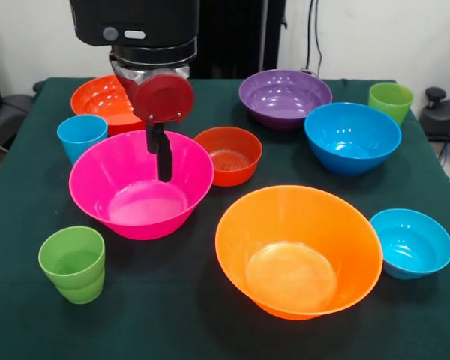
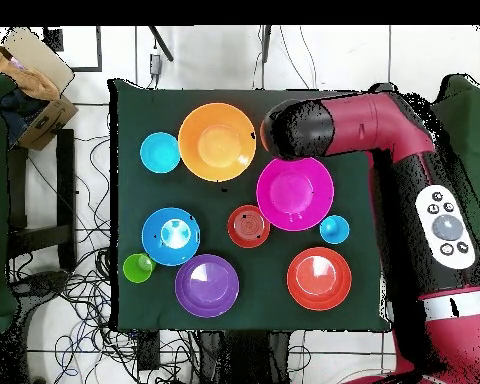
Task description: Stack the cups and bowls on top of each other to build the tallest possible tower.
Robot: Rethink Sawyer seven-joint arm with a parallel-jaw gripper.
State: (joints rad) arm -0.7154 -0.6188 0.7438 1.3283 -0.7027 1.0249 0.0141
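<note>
No tower stands; every bowl and cup sits apart on the green cloth. My gripper (image 1: 163, 161) hangs empty in front of the large pink bowl (image 1: 105, 184), higher than its rim; the bowl also shows in the overhead view (image 2: 295, 193). The small red-orange bowl (image 1: 228, 154) is just right of it. The large orange bowl (image 1: 298, 251) is at the front, with the small blue bowl (image 1: 411, 241) to its right. The medium red-orange bowl (image 1: 97, 101), purple bowl (image 1: 285, 96) and blue bowl (image 1: 352, 136) stand at the back. The sky-blue cup (image 1: 82, 135) and a green cup (image 1: 73, 264) are at the left, and another green cup (image 1: 391, 100) is at the back right.
The arm's red wrist (image 1: 163, 96) covers part of the medium red-orange bowl. In the overhead view the arm (image 2: 384, 130) reaches over the table's right side and hides one green cup. Cables and a cardboard box (image 2: 39, 95) lie off the table.
</note>
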